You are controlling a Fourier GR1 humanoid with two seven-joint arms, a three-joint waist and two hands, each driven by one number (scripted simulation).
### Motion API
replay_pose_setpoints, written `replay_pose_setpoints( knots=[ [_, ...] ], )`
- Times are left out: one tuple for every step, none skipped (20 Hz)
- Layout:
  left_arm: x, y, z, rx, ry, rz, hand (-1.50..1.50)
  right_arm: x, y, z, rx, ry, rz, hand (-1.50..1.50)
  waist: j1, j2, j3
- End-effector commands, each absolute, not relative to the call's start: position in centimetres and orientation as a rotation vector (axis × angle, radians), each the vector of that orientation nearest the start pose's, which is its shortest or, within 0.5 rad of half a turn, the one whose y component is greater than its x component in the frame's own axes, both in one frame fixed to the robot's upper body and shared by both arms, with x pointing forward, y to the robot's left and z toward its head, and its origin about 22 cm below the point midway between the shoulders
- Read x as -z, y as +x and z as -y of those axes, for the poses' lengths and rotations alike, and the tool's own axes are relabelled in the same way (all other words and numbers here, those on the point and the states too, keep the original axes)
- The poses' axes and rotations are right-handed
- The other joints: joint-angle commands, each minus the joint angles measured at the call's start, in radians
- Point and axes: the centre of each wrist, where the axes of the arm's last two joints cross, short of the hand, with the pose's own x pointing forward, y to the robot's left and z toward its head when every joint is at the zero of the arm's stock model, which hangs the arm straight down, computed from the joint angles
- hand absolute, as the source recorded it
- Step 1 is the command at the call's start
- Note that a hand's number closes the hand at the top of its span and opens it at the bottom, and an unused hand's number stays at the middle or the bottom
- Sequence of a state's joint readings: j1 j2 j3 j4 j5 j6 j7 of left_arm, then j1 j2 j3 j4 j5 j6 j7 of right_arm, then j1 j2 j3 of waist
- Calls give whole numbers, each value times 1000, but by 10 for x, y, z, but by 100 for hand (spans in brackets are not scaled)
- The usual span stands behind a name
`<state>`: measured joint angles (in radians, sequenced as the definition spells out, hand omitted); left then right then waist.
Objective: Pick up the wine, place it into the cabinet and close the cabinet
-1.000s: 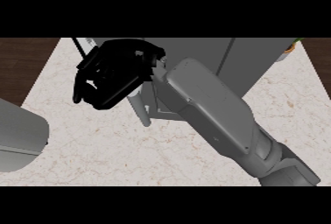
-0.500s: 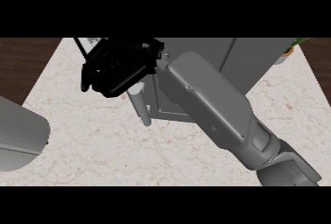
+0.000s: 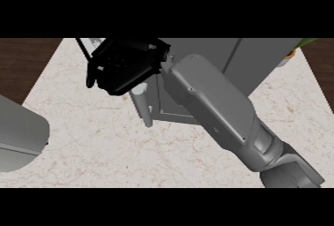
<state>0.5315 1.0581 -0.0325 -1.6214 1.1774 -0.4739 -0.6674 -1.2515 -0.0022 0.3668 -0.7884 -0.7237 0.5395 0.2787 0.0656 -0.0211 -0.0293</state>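
Observation:
My right hand (image 3: 124,66) is stretched far forward over the counter and sits against the upper left of the grey cabinet (image 3: 254,62). The hand covers the top of the cabinet's door (image 3: 160,103), which stands ajar and is seen nearly edge-on. The door's pale bar handle (image 3: 143,110) hangs just below the hand. No wine bottle shows; my hand and forearm (image 3: 222,110) hide the cabinet's opening. Only my left forearm (image 3: 20,137) shows, at the lower left edge.
The pale marble counter (image 3: 130,159) spreads out in front of the cabinet. Dark wood floor (image 3: 26,62) lies beyond its left and right edges. A small object with green leaves (image 3: 297,48) stands at the far right, beside the cabinet.
My right hand has moved up and away from me, closer to the cabinet's top left, and the door's handle has stayed where it was. The left forearm has stayed still.

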Motion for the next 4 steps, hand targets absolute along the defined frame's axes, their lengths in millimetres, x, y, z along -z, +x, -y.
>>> replay_pose_setpoints(
  knots=[
    [-78,128,-457,-106,-370,1855,-150,-213,442,76,-716,778,1453,150,-31,39,27],
    [-87,135,-459,-80,-373,1863,-150,-211,439,69,-736,785,1455,150,-41,38,28],
    [-83,136,-451,-92,-394,1873,-150,-211,440,69,-745,772,1446,150,-43,41,28],
    [-83,132,-455,-100,-370,1871,-150,-213,442,79,-733,762,1463,150,-41,39,28]
  ],
)
